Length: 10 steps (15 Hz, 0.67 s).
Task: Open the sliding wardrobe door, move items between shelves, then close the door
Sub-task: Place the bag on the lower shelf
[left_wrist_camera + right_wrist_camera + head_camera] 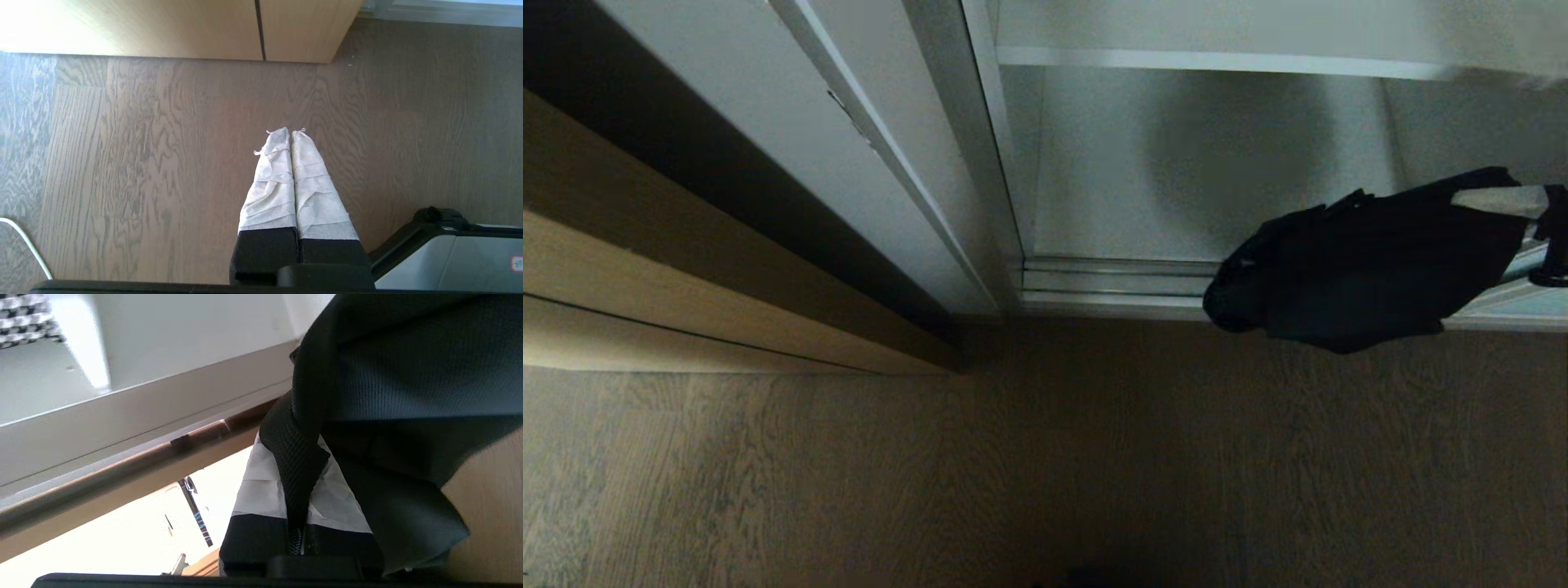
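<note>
A bulky black fabric bag (1356,278) hangs at the right of the head view, in front of the open wardrobe's lowest bay and just above the floor. My right gripper (1470,198) reaches in from the right edge and holds it from the side. In the right wrist view the white-taped fingers (257,490) are shut on the bag's woven black handle (300,473), with the bag's body (408,396) draped over them. One white shelf (1217,61) crosses the top of the bay. A strip of the pale turquoise sliding door (1531,300) shows at the far right. My left gripper (291,132) is shut and empty, parked over the floor.
The silver floor track (1111,282) runs along the wardrobe's foot. A tan wood-grain cabinet (645,269) and a white panel (768,106) stand at the left. Wood floor (1013,457) fills the foreground. My base (470,253) and a white cable (24,241) lie near the left gripper.
</note>
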{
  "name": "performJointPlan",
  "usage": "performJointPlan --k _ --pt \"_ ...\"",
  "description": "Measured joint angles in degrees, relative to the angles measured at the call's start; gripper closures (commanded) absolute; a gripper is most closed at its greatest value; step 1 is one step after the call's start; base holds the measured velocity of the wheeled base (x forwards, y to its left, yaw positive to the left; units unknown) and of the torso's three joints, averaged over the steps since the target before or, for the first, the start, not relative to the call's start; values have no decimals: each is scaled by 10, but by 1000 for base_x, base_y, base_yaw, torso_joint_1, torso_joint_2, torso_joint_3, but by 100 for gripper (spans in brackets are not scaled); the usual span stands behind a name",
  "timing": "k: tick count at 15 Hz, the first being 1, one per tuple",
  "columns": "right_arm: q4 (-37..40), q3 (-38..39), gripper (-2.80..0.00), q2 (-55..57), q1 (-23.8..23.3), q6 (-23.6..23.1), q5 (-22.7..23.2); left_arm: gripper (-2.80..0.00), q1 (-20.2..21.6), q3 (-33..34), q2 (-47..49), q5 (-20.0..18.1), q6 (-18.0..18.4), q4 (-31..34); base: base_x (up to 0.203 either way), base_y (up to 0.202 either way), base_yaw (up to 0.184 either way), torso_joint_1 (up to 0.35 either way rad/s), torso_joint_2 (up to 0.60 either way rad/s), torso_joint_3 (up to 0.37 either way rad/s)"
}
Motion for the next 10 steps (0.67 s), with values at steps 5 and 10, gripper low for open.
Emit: performJointPlan --k 5,10 --pt "-7 -48 0 39 3 4 2 0 0 0 0 0 0 0 0 0 0 0 0 0" --pt "-8 -122 0 102 7 5 2 0 0 0 0 0 0 0 0 0 0 0 0 0"
